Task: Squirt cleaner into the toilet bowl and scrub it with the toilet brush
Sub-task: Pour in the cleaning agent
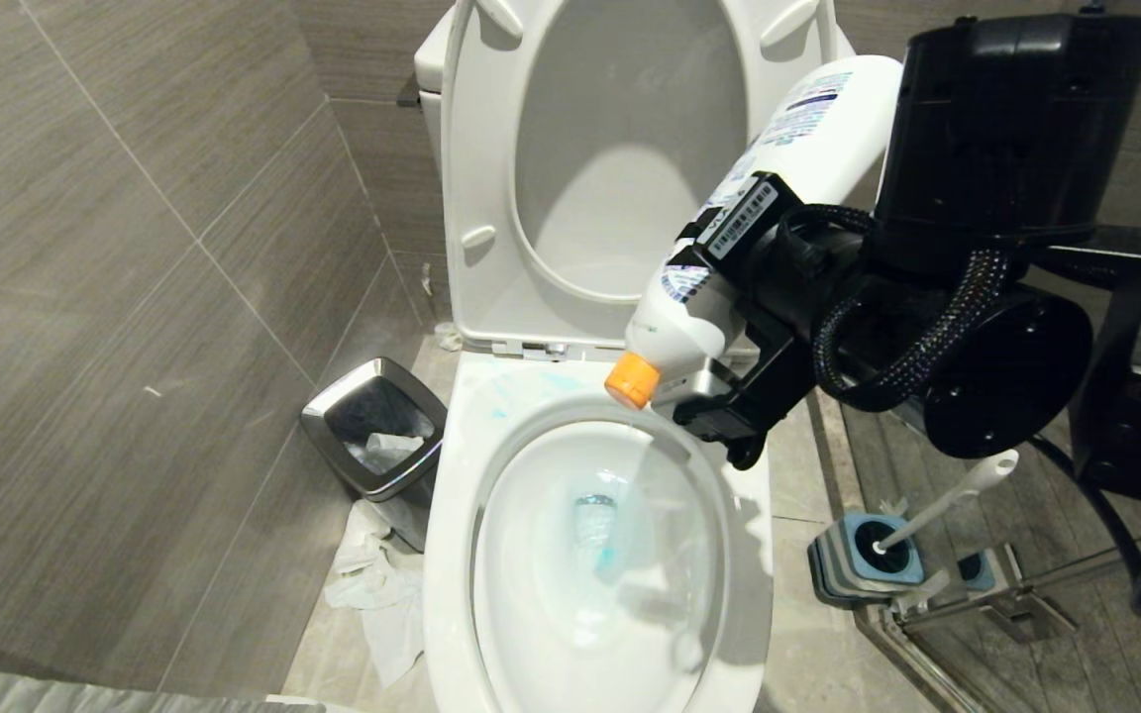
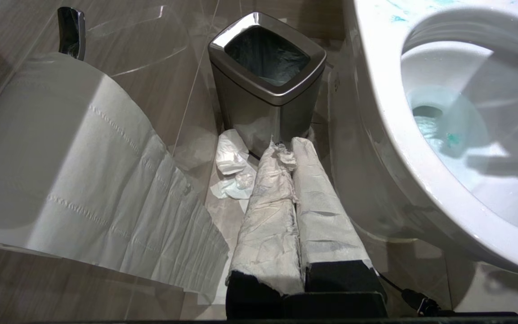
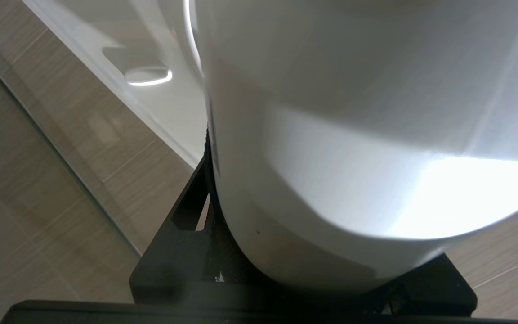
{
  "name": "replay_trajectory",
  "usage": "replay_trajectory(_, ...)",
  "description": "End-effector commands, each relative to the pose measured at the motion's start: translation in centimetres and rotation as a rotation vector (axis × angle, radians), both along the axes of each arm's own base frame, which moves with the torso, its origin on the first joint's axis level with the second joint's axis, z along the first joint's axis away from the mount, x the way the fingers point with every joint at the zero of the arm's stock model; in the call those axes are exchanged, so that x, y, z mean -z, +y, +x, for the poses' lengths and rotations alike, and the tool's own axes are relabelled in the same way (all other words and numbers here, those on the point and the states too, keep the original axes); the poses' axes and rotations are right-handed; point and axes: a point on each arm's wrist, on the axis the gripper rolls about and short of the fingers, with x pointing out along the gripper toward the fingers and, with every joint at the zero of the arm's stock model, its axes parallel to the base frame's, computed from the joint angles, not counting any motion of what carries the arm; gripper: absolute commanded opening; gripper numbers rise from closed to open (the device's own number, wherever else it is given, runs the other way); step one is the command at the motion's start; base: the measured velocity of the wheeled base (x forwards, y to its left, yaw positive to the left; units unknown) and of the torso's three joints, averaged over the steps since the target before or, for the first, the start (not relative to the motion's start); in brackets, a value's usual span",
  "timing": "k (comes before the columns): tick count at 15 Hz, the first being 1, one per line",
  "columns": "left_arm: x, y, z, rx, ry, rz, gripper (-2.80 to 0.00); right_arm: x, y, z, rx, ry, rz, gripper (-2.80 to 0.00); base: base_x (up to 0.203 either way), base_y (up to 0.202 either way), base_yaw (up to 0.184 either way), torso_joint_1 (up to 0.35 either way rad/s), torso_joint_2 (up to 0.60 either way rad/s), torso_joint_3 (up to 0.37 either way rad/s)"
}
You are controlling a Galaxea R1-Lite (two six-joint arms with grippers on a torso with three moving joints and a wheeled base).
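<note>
My right gripper (image 1: pixel 729 317) is shut on a white cleaner bottle (image 1: pixel 798 168) with an orange cap (image 1: pixel 632 380). The bottle tilts cap-down over the back rim of the toilet bowl (image 1: pixel 452 515). It fills the right wrist view as a white bottle (image 3: pixel 353 135). Turquoise cleaner (image 1: pixel 608 560) tints the water, and faint streaks mark the rear rim (image 1: pixel 501 408). The toilet brush (image 1: pixel 947 500) leans in its blue holder (image 1: pixel 873 555) on the floor right of the toilet. My left gripper (image 2: pixel 288 146) is shut, its fingers wrapped in white paper, low beside the bowl (image 2: pixel 376 135).
A chrome-rimmed bin (image 1: pixel 377 426) stands left of the toilet with crumpled paper (image 1: pixel 372 594) on the floor by it. A toilet paper roll (image 2: pixel 61 157) hangs near my left arm. The seat and lid (image 1: pixel 620 149) are raised. A metal frame (image 1: pixel 986 614) lies right of the brush holder.
</note>
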Motion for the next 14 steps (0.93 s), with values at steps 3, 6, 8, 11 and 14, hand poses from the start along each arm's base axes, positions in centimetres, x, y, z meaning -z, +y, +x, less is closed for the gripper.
replay_trajectory(3,0.2,0.0,0.1,-0.001,0.007,-0.001,-2.8,-0.1,0.0,0.1,0.018,-0.006,-0.01,-2.8,0.0,0.0,0.0,0.0,0.0,0.0)
replay_trajectory(6,0.2,0.0,0.1,-0.001,0.007,-0.001,-2.8,0.0,0.4,0.4,0.028,-0.007,-0.007,-2.8,0.0,0.0,0.0,0.0,0.0,0.0)
replay_trajectory(8,0.2,0.0,0.1,-0.001,0.007,-0.001,-2.8,0.2,0.9,0.9,0.04,-0.017,0.003,-2.8,0.0,0.0,0.0,0.0,0.0,0.0)
replay_trajectory(11,0.2,0.0,0.1,-0.001,0.007,-0.001,-2.8,0.4,1.3,1.5,0.045,-0.018,0.004,-2.8,0.0,0.0,0.0,0.0,0.0,0.0)
replay_trajectory(14,0.2,0.0,0.1,-0.001,0.007,-0.001,-2.8,0.5,1.6,1.8,0.066,-0.02,0.006,-2.8,0.0,0.0,0.0,0.0,0.0,0.0)
